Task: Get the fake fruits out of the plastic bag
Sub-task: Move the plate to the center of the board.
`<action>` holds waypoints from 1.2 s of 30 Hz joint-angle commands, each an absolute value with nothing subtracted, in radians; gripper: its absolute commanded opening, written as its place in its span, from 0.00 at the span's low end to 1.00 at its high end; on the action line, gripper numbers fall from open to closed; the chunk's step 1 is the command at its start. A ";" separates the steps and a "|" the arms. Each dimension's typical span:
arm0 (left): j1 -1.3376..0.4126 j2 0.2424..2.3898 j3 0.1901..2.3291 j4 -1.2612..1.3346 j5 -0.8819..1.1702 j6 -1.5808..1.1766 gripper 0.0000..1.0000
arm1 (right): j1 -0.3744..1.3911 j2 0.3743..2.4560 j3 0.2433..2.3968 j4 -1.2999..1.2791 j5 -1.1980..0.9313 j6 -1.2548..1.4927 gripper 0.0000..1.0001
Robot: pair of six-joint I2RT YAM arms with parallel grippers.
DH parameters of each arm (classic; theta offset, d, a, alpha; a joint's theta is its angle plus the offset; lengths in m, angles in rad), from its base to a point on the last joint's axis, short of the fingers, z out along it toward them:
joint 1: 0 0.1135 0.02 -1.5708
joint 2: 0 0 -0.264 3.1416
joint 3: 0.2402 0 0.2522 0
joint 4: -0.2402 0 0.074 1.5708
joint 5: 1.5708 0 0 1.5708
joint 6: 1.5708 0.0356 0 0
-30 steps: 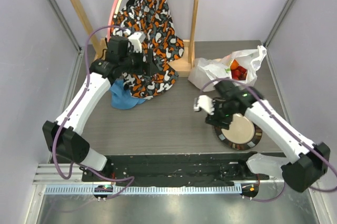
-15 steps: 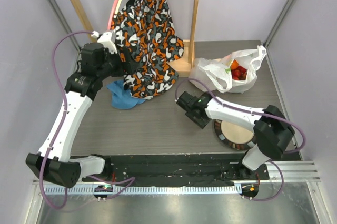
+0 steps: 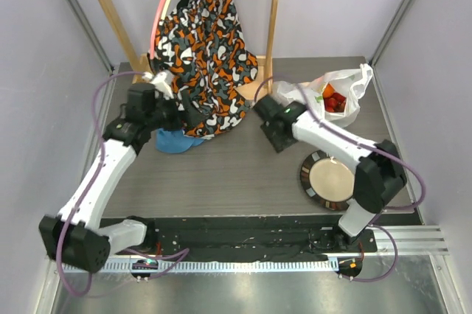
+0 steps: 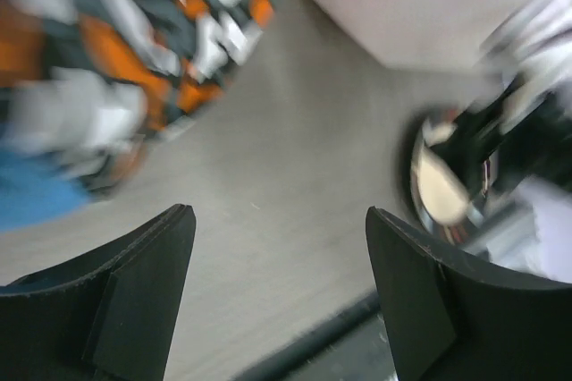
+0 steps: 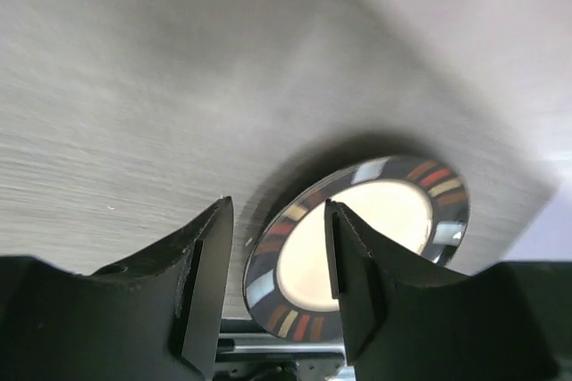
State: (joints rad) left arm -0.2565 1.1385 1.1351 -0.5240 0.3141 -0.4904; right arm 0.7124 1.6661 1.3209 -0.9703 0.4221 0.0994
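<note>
The plastic bag (image 3: 313, 99) lies crumpled at the far right of the table, its mouth open to the right. Red and orange fake fruits (image 3: 334, 101) show inside it; I cannot tell them apart. My right gripper (image 3: 276, 137) is open and empty, just left of the bag, pointing back toward the plate. In the right wrist view its jaws (image 5: 276, 204) stand apart over the plate's rim. My left gripper (image 3: 190, 116) is wide open and empty beside the patterned cloth; its view (image 4: 277, 213) is blurred, with the bag (image 4: 429, 5) at the top right.
A round dark-rimmed plate (image 3: 313, 194) lies at the near right, also seen in the right wrist view (image 5: 268, 265). An orange-black-white patterned cloth (image 3: 206, 56) hangs from a wooden frame (image 3: 274, 26) at the back. A blue cloth (image 3: 168, 139) lies beneath it.
My right gripper moved from the table's middle up to the bag's left side. My left gripper swung out left, then came down and right, level with the cloth's lower edge.
</note>
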 commanded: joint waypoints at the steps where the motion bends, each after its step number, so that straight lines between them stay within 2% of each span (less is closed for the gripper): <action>1: -0.443 1.331 1.152 -0.410 0.463 -0.649 0.84 | 0.582 1.517 1.556 -1.074 0.204 -0.018 0.52; 6: -0.682 1.598 1.308 -0.318 0.491 -0.748 0.82 | 0.457 1.451 1.715 -1.042 0.273 -0.075 0.54; 10: -0.733 1.796 1.330 -0.132 0.523 -0.923 0.72 | 0.393 1.398 1.787 -0.994 0.322 -0.132 0.56; 12: -0.779 1.882 1.338 -0.057 0.529 -0.951 0.70 | 0.371 1.381 1.801 -0.991 0.339 -0.166 0.57; 18: -0.948 2.043 1.373 0.090 0.538 -0.977 0.59 | 0.347 1.295 1.761 -0.950 0.406 -0.202 0.57; 24: -1.003 2.183 1.474 0.097 0.545 -1.020 0.49 | 0.314 1.237 1.695 -0.934 0.422 -0.202 0.57; 29: -1.000 2.264 1.508 0.110 0.560 -1.064 0.30 | 0.302 1.209 1.622 -0.919 0.417 -0.199 0.57; 30: -0.996 2.264 1.500 0.118 0.558 -1.081 0.20 | 0.301 1.207 1.612 -0.916 0.414 -0.198 0.57; 32: -0.973 2.252 1.459 0.153 0.555 -1.106 0.10 | 0.301 1.207 1.598 -0.910 0.404 -0.196 0.57; 33: -0.959 2.246 1.441 0.164 0.555 -1.117 0.02 | 0.301 1.210 1.595 -0.910 0.399 -0.196 0.57; 36: -0.907 2.207 1.358 0.189 0.571 -1.127 0.00 | 0.301 1.219 1.589 -0.902 0.393 -0.204 0.57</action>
